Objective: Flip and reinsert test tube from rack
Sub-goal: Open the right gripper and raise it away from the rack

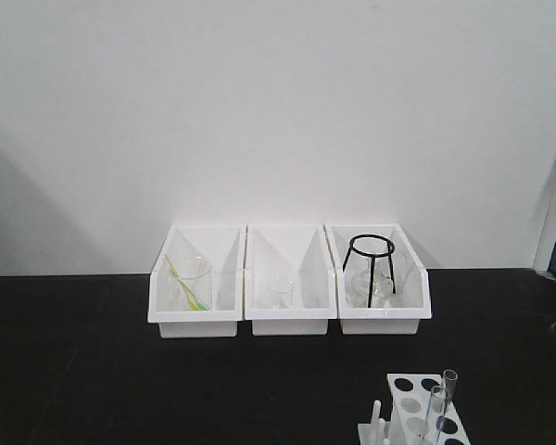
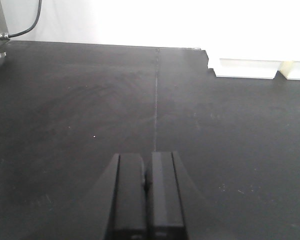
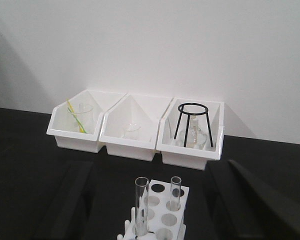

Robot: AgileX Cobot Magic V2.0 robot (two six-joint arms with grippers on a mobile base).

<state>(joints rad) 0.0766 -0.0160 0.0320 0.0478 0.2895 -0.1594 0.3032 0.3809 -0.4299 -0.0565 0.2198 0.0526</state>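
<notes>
— Tubes first: where do they stand?

— Two clear test tubes sit upright in the white rack (image 3: 157,212), near the table's front edge. The nearer test tube (image 3: 141,205) stands just beside the farther test tube (image 3: 175,193), both rims up. Neither is touched yet.

— And the grippers?

— The right gripper (image 3: 155,200) is spread wide, its dark fingers (image 3: 250,195) blurred on either side of the rack. The left gripper (image 2: 147,200) has its pads pressed together on nothing, hovering over bare tabletop.

— How would you take one?

— I'd judge a straight descent best: close on the upper glass below the rim, lift vertically until the rounded end clears both tiers, then turn it — gently, since glass slips.

— Surroundings?

— Matte black table (image 2: 65,115), with a seam down it; plain white wall (image 1: 278,102). Three white bins (image 1: 287,278) stand behind, holding a beaker with yellow-green rods (image 1: 190,278), a small beaker (image 1: 279,292) and a black tripod stand (image 1: 371,269).
</notes>
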